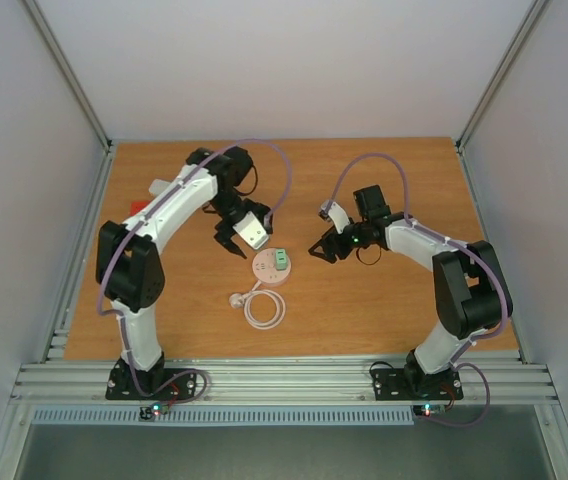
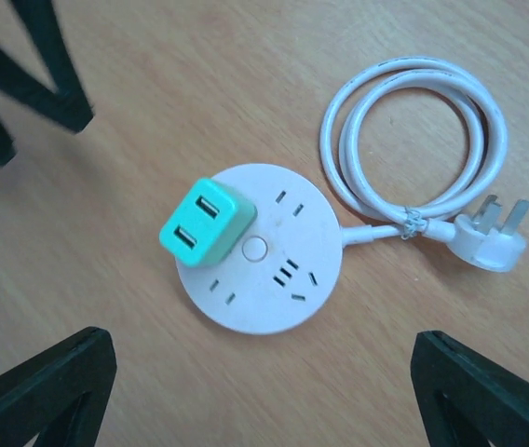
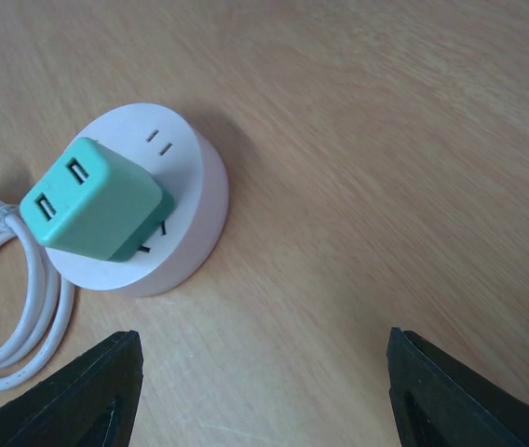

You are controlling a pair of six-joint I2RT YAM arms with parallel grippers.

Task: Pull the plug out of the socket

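The socket (image 1: 267,272) is a round, flat, pale disc lying mid-table, with a green cube-shaped plug (image 1: 280,260) seated in its top. My left gripper (image 1: 228,240) is open and empty, hovering just up-left of the socket. In the left wrist view the socket (image 2: 274,279) and plug (image 2: 207,223) lie ahead of the open gripper (image 2: 264,400). My right gripper (image 1: 320,250) is open and empty, to the right of the socket. In the right wrist view the socket (image 3: 190,177) and plug (image 3: 92,200) sit up-left of the open gripper (image 3: 264,400), apart from it.
The socket's white cord (image 1: 264,310) is coiled just in front of it, ending in a white wall plug (image 1: 235,299); both also show in the left wrist view (image 2: 413,130). A red object (image 1: 136,207) lies at the left, partly hidden behind the left arm.
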